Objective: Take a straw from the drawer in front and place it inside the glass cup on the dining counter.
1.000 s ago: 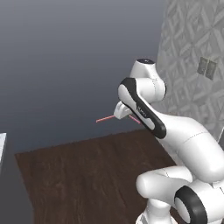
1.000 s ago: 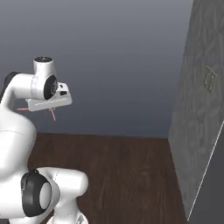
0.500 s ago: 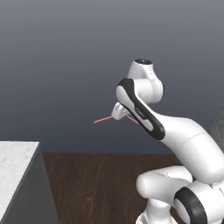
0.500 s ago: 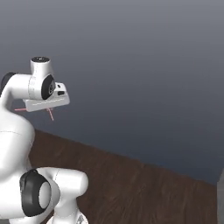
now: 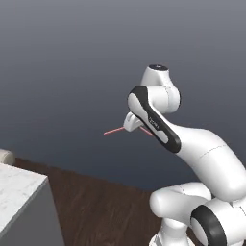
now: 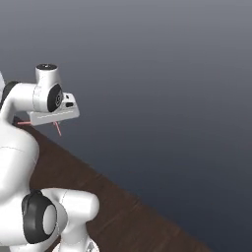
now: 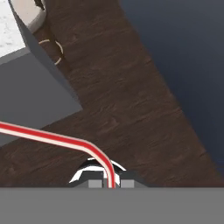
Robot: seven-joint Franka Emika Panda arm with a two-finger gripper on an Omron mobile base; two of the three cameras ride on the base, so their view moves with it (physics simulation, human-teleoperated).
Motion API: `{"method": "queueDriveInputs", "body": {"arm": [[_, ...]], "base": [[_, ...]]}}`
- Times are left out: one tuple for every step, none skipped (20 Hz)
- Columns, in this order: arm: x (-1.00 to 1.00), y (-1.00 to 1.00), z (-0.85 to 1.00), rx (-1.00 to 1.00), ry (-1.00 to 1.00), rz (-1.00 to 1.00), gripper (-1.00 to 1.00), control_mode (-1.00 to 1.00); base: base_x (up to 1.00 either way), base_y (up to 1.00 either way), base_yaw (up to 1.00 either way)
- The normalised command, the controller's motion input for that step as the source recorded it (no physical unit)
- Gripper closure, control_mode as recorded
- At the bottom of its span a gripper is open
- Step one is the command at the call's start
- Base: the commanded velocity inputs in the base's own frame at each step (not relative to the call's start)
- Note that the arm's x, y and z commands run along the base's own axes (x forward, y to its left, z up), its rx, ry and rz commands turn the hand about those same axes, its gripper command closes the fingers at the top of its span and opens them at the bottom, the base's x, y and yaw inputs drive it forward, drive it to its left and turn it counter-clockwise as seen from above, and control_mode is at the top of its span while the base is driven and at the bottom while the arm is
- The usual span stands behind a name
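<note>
My gripper (image 7: 110,183) is shut on the thin red straw (image 7: 52,138), which rises between the fingertips, bends and runs off to the left in the hand view. In the left base view the straw (image 5: 115,130) pokes out to the left of the raised hand (image 5: 136,128). A short red end (image 6: 58,129) hangs under the hand in the right base view. A corner of the white marble dining counter (image 5: 17,190) stands at lower left, and lies far below at the hand view's upper left (image 7: 11,37). The glass cup and the drawer are out of view.
Dark wood floor (image 7: 131,100) spreads beneath the hand, with a plain dark wall beyond it. A beige round stool (image 7: 28,13) stands by the counter's corner, and a beige edge (image 5: 5,156) peeks behind the counter. The counter's grey side (image 7: 35,100) drops to the floor.
The whole scene has swung as the base turned: the patterned wall has left both views and the marble counter corner has come in at the left. The straw stays held high.
</note>
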Motion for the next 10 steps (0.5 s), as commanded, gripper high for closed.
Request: {"method": "queueDriveInputs", "body": {"arm": [[0.0,0.0,0.0,0.0,0.0,0.0,1.0,1.0],[0.0,0.0,0.0,0.0,0.0,0.0,1.0,1.0],[0.0,0.0,0.0,0.0,0.0,0.0,1.0,1.0],[0.0,0.0,0.0,0.0,0.0,0.0,1.0,1.0],[0.0,0.0,0.0,0.0,0.0,0.0,1.0,1.0],[0.0,0.0,0.0,0.0,0.0,0.0,1.0,1.0],[0.0,0.0,0.0,0.0,0.0,0.0,1.0,1.0],[0.0,0.0,0.0,0.0,0.0,0.0,1.0,1.0],[0.0,0.0,0.0,0.0,0.0,0.0,1.0,1.0],[0.0,0.0,0.0,0.0,0.0,0.0,1.0,1.0]], "base": [[1.0,-0.35,0.64],[1.0,-0.34,0.65],[1.0,-0.4,0.63],[0.98,-0.54,0.6],[0.92,-0.64,0.57],[0.91,-0.65,0.56],[0.91,-0.68,0.54],[0.94,-0.66,0.53],[1.0,-0.62,0.52],[1.0,-0.59,0.52]]}}
